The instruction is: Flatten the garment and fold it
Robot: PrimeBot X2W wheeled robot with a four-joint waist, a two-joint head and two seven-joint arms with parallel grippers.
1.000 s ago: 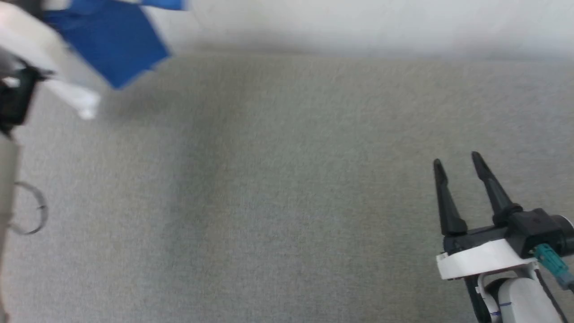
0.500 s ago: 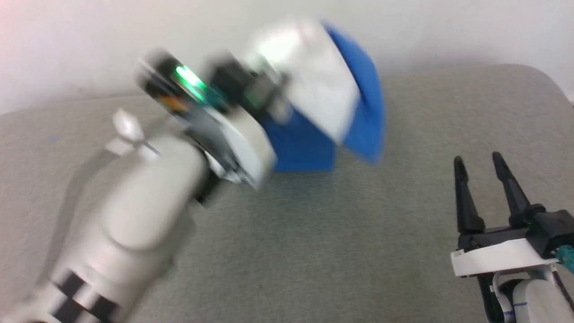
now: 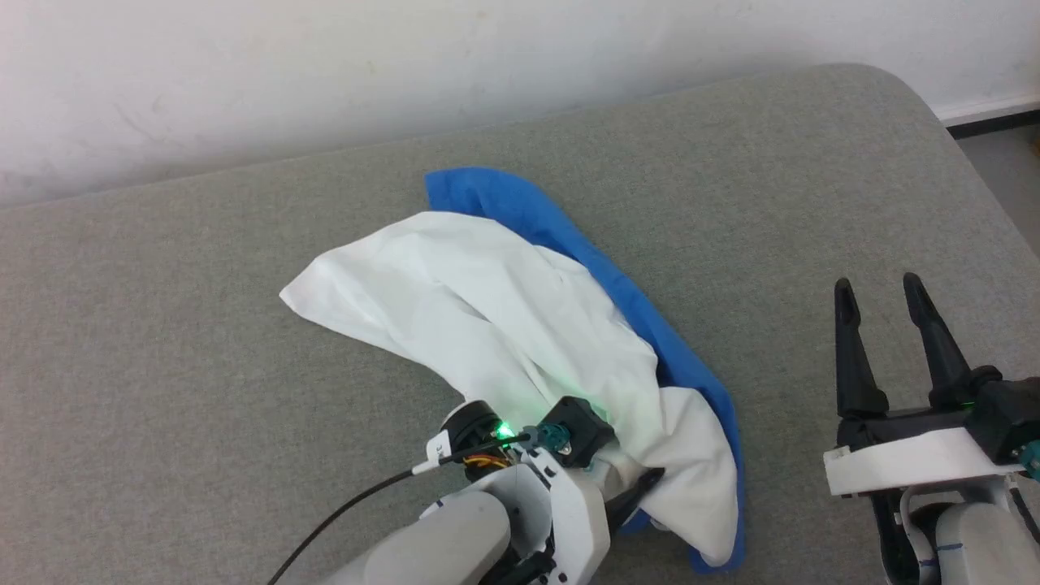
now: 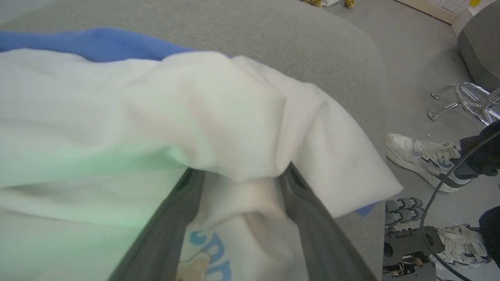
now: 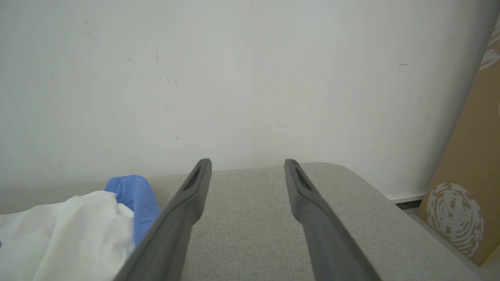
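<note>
The garment point(image 3: 504, 309) lies crumpled on the grey padded surface, its white body on top and a bright blue sleeve point(image 3: 520, 215) along its far and right side. My left gripper point(image 3: 642, 483) is at the garment's near end, open, with white cloth draped over its tips. In the left wrist view the two fingers point(image 4: 175, 218) stand wide apart, with the garment point(image 4: 156, 117) and its blue chest print point(image 4: 207, 253) between them. My right gripper point(image 3: 877, 283) hovers open and empty to the right of the garment point(image 5: 78, 230); its own view shows the right gripper point(image 5: 247, 162) open over bare surface.
The grey padded surface point(image 3: 203, 325) runs back to a white wall point(image 3: 325, 65) and rounds off at the far right corner. Beyond its edge stand a person's white shoes point(image 4: 422, 160), a chrome chair base point(image 4: 468, 101) and a cardboard box point(image 5: 468, 187).
The head camera has swung across the surface. My left arm carried the bunched garment through the air; now the garment lies on the surface and the left jaws have opened. The right gripper stays open.
</note>
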